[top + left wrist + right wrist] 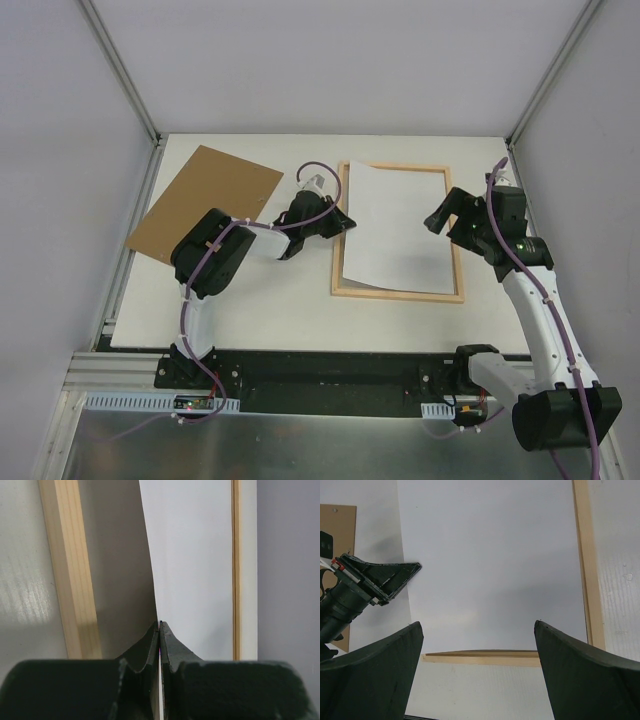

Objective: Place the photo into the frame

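Note:
The photo (393,225) lies white side up over the light wood frame (400,293) at the table's centre right, its left edge lifted. My left gripper (343,222) is shut on that left edge; in the left wrist view the paper edge (150,580) runs into the closed jaws of the gripper (159,625), with the frame's rail (70,580) to the left. My right gripper (438,217) is open and empty above the frame's right side. In the right wrist view the photo (490,570) fills the space beyond the open fingers (380,680), with the frame rail (485,657) below.
A plain brown backing board (205,203) lies at the back left of the table; its corner shows in the right wrist view (337,525). The white table (270,320) is walled by grey panels on three sides.

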`<move>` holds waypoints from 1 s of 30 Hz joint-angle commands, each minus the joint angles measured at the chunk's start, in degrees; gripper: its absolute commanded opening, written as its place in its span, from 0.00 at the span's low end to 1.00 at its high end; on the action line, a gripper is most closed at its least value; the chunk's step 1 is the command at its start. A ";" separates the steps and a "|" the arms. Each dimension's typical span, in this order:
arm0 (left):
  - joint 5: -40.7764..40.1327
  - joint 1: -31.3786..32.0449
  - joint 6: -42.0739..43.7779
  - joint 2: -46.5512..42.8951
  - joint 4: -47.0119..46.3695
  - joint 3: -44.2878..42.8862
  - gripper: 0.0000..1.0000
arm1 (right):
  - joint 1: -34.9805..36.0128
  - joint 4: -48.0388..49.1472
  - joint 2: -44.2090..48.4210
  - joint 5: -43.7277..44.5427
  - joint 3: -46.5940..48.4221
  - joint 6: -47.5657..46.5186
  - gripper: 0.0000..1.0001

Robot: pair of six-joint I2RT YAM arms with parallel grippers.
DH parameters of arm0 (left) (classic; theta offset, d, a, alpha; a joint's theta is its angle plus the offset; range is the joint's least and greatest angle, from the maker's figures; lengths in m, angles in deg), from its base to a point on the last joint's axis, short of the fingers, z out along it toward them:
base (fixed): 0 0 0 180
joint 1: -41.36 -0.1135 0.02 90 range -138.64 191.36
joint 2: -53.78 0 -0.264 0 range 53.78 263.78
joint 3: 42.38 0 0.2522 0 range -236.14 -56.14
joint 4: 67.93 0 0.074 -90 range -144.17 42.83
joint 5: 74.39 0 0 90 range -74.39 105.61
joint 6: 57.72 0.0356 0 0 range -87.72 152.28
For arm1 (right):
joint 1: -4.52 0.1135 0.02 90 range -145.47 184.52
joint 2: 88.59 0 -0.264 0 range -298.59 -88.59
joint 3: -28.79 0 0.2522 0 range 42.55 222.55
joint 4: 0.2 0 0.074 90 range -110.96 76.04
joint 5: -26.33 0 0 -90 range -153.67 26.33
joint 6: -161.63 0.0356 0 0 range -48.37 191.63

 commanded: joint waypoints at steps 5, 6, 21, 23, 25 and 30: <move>-1.84 0.91 0.69 0.36 -0.41 -1.95 0.00 | -0.51 1.01 -0.09 -0.81 1.21 -1.11 0.95; -1.93 0.99 0.86 0.19 -0.14 -1.95 0.00 | -0.51 1.10 -0.01 -0.81 1.21 -1.11 0.95; -3.59 1.43 1.66 -0.34 1.09 -0.55 0.00 | -0.51 1.36 -0.18 -1.16 0.94 -1.29 0.94; -3.95 1.70 1.65 -0.25 1.18 -0.46 0.00 | -0.51 1.28 -0.09 -1.16 0.85 -1.29 0.95; -4.21 1.96 1.65 -0.17 1.44 -0.63 0.00 | -0.51 1.45 -0.09 -1.25 0.77 -1.29 0.94; -4.30 2.05 1.66 0.01 1.44 -0.46 0.00 | -0.51 1.27 -0.09 -1.25 0.68 -1.37 0.95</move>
